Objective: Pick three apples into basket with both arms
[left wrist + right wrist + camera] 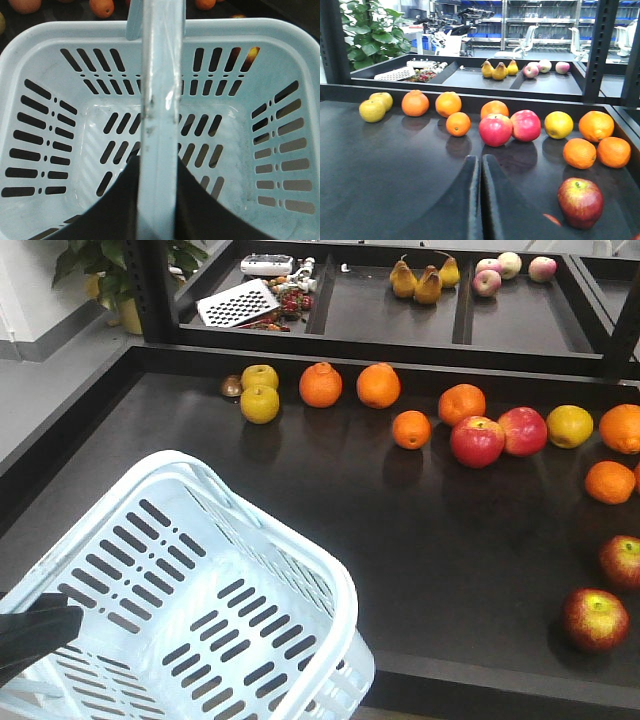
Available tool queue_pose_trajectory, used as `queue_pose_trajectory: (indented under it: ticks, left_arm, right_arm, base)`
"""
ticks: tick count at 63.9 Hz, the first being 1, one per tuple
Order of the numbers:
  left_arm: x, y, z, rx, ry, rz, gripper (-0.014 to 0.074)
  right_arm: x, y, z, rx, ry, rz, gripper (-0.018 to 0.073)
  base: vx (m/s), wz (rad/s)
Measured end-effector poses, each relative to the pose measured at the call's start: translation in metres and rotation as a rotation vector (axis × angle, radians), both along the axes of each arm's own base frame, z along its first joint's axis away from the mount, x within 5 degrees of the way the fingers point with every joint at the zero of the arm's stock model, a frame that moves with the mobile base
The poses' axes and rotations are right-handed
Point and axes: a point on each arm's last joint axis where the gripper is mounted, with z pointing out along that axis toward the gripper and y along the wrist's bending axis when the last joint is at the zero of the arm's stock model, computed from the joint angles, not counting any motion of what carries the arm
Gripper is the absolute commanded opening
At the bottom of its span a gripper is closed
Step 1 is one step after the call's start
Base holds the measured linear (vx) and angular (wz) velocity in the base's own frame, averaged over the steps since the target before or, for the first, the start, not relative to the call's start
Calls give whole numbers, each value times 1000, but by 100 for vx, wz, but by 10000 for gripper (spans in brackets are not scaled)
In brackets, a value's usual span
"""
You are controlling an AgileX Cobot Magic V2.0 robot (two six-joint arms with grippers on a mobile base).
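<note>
The pale blue basket is at the front left, tilted and empty, with nothing on its slotted floor. My left gripper is shut on the basket's loop handle; only a black part of that arm shows in the front view. Two dark red apples lie at the table's right edge. My right gripper is shut with nothing in it, low over the dark table. One dark red apple lies to the right of its fingers.
A row of fruit runs along the back: two brighter red apples, several oranges, and yellow fruit. Behind a raised black rail, trays hold pears, pale apples and a grater.
</note>
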Motion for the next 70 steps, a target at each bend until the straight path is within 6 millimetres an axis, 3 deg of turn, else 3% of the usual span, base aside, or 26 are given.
queue_pose_trajectory:
  ticks: [70]
  left_arm:
    - [0, 0, 0, 0, 0, 0, -6]
  right_arm:
    - [0, 0, 0, 0, 0, 0, -6]
  base:
    - [10, -15]
